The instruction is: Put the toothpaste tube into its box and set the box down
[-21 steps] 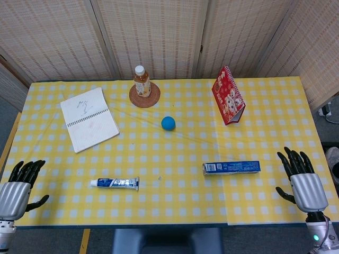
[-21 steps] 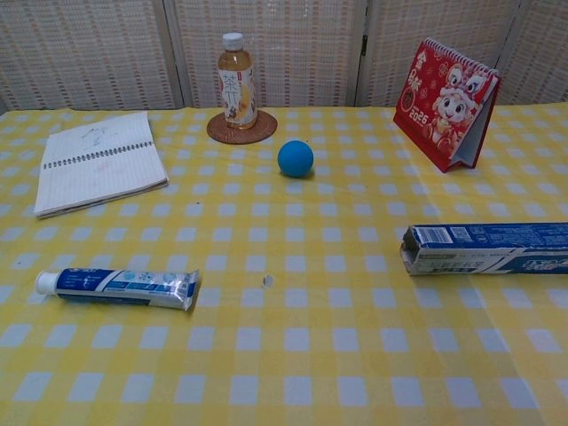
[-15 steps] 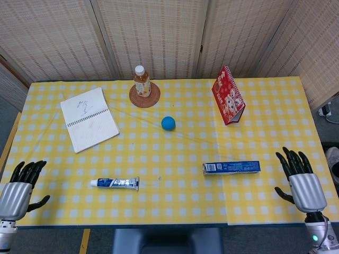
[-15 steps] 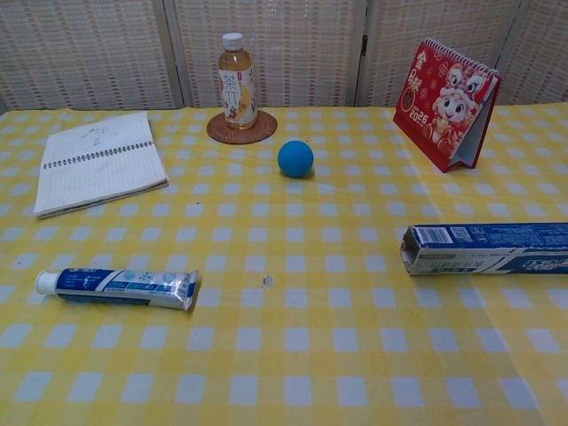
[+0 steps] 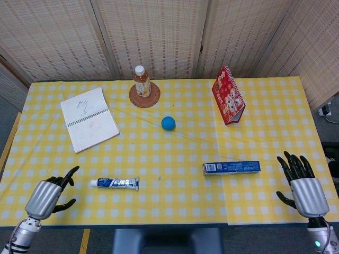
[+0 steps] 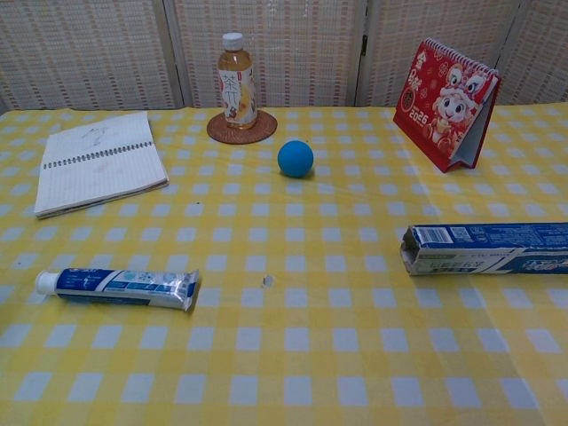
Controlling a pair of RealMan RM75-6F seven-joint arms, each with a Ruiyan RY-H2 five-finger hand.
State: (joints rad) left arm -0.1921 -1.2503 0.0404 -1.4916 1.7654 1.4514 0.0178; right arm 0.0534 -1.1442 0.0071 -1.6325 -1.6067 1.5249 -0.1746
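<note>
A white and blue toothpaste tube [image 5: 115, 183] [image 6: 117, 287] lies flat near the table's front left, cap pointing left. Its blue box [image 5: 231, 168] [image 6: 486, 248] lies on its side at the front right, with its open end facing left. My left hand [image 5: 46, 194] hovers at the front left edge, a little left of the tube, empty with fingers apart. Over the front right corner, right of the box, my right hand [image 5: 302, 185] is spread and empty. Neither hand shows in the chest view.
A spiral notebook [image 5: 89, 118] lies at the back left. A tea bottle [image 5: 141, 81] stands on a round coaster [image 5: 145, 96]. A blue ball [image 5: 168, 123] sits mid-table. A red desk calendar [image 5: 228, 95] stands at the back right.
My left hand has moved right and inward over the table edge, closer to the tube. The right hand has drifted slightly down. Tube and box have not moved.
</note>
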